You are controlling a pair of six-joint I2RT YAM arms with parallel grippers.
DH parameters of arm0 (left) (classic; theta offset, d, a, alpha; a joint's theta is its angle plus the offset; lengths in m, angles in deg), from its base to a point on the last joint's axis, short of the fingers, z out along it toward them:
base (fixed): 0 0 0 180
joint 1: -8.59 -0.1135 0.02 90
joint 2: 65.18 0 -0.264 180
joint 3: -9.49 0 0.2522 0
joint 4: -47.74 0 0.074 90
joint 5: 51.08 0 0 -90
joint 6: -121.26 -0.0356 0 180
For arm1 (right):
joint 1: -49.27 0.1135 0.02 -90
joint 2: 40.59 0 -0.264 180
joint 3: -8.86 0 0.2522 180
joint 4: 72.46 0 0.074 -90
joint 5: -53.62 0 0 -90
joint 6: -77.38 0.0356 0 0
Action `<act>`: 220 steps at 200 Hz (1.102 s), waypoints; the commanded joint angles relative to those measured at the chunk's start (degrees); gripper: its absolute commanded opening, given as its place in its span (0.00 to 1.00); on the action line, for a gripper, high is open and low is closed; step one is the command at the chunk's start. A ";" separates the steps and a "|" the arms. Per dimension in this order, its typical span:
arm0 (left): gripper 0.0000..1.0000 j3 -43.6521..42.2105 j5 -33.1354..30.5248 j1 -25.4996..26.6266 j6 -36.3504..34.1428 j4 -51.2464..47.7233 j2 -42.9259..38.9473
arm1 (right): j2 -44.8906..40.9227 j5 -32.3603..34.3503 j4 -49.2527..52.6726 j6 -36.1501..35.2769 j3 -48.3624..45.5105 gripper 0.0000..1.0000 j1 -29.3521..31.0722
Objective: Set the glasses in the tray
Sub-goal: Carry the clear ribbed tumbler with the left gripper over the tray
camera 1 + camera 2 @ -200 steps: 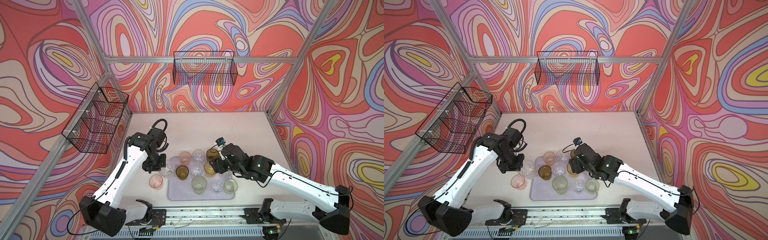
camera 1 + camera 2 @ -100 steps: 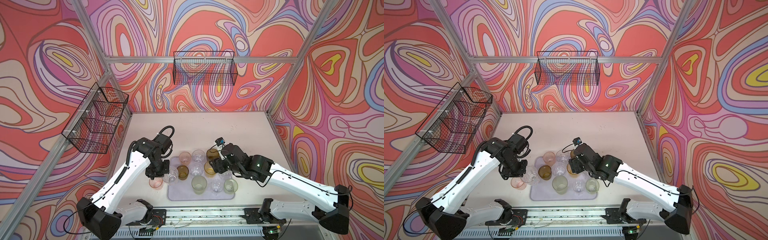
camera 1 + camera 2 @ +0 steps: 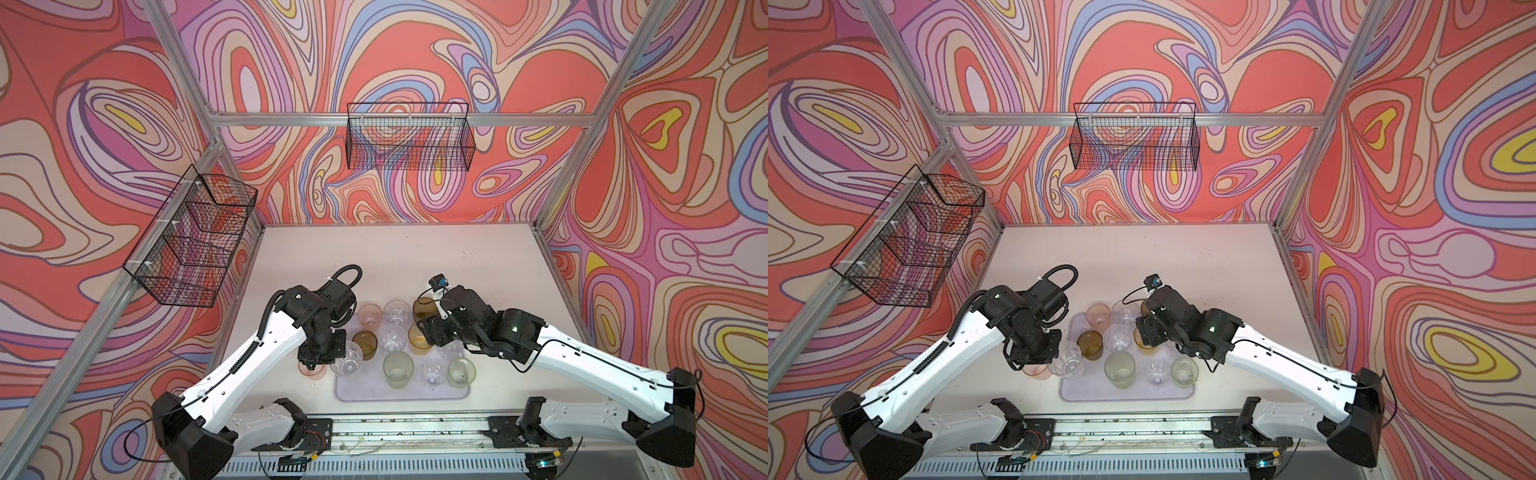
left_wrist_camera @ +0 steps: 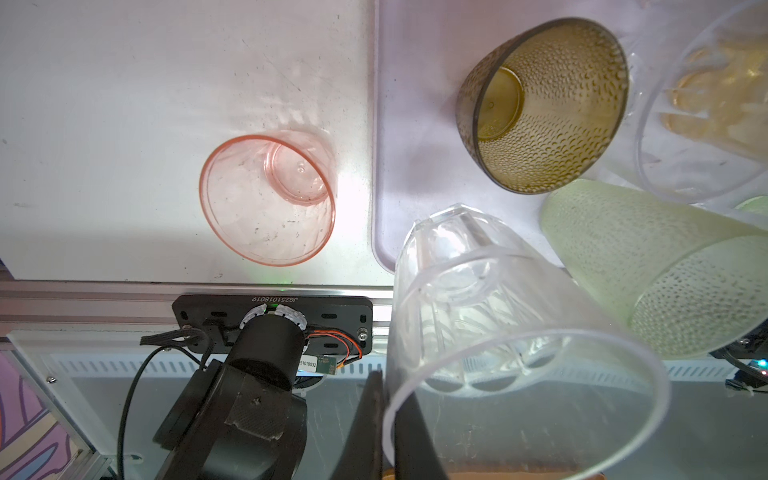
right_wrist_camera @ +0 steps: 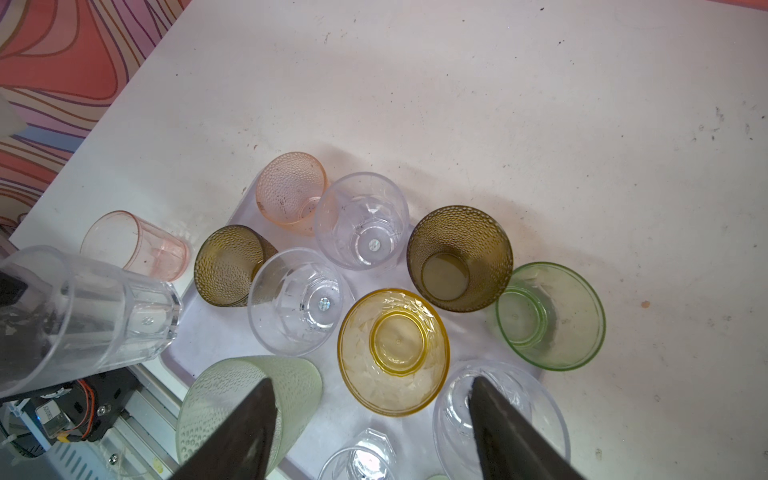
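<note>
Your left end effector point(image 4: 392, 424) is clenched on the rim of a clear faceted tumbler point(image 4: 498, 332), held upright over the near left corner of the tray point(image 4: 415, 124), while a pink tumbler point(image 4: 270, 199) stands on the table point(image 4: 124, 104) just left of the tray and your right end effector point(image 5: 372, 382) hangs released above the amber glass point(image 5: 395, 345) on the tray.

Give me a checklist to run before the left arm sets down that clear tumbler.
1. Grip: left gripper shut on the rim of the clear tumbler: ok.
2. Tumbler upright: it hangs about upright: ok.
3. Landing spot: bare tray corner beneath its base: ok.
4. Base touching the tray: cannot tell.
5. Right gripper out of the way: open, empty, above the amber glass: ok.
6. All glasses in: pink glass stands on the table: not ok.
</note>
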 commanded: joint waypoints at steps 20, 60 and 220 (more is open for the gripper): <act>0.01 -2.15 -1.09 3.70 4.25 2.28 -0.08 | 0.27 -0.44 -0.23 -0.18 1.12 0.76 -0.25; 0.01 -4.64 -0.81 5.50 5.74 5.25 0.32 | -0.07 -0.42 -0.10 0.06 0.95 0.76 -0.25; 0.02 -11.31 0.23 9.56 8.45 13.90 3.11 | 0.03 -0.45 -0.20 0.04 0.65 0.76 -0.21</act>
